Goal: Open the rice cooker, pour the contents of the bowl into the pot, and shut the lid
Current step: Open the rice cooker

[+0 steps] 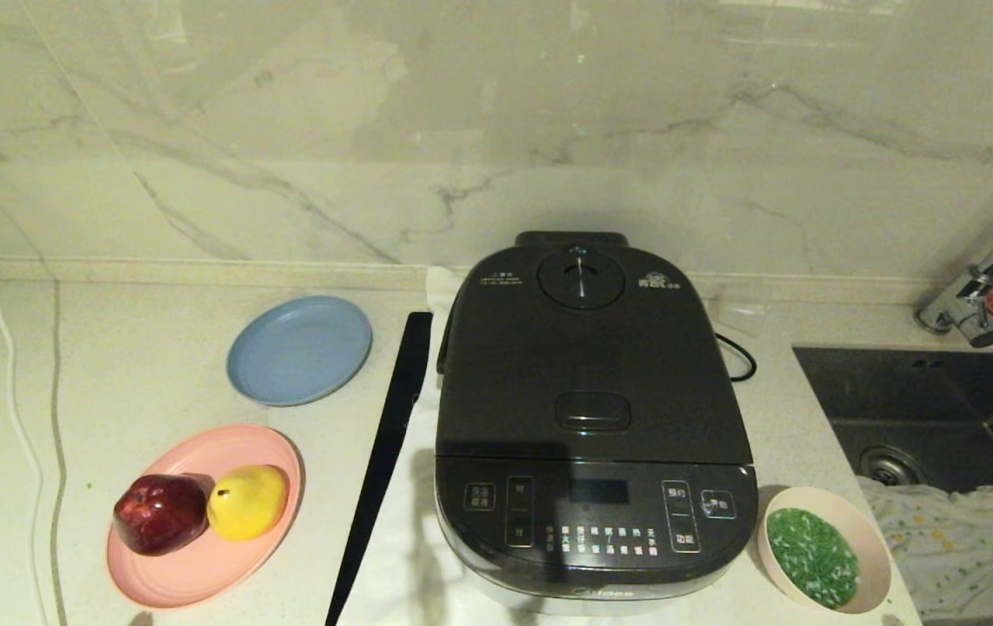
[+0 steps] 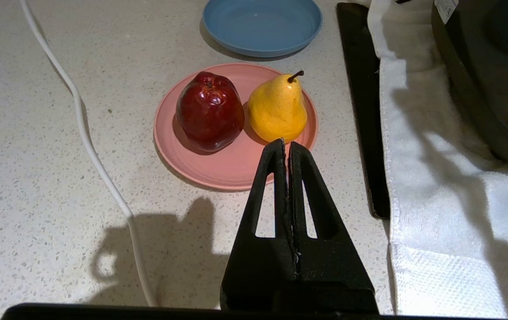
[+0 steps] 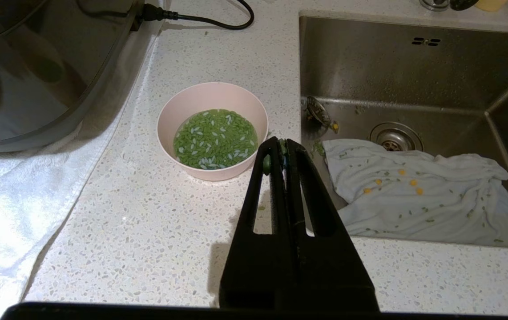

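Note:
The dark grey rice cooker [image 1: 592, 417] stands mid-counter with its lid [image 1: 588, 348] down, so the pot is hidden. Its release button [image 1: 593, 410] sits near the lid's front edge. The pale pink bowl [image 1: 823, 548] stands at the cooker's front right, holding green bits and white grains [image 3: 214, 138]. My right gripper [image 3: 280, 143] hangs shut above the counter just short of the bowl [image 3: 212, 129], a few green bits stuck at its tips. My left gripper [image 2: 286, 143] is shut, hovering near the pink plate [image 2: 231, 164]. Neither arm appears in the head view.
A pink plate [image 1: 201, 556] carries a red apple [image 1: 159, 513] and a yellow pear [image 1: 247, 502]. A blue plate [image 1: 299, 349] lies behind it. A black strip [image 1: 383, 461] and white towel [image 2: 436, 186] flank the cooker. The sink [image 1: 940, 409], holding a cloth [image 3: 418, 191], is on the right.

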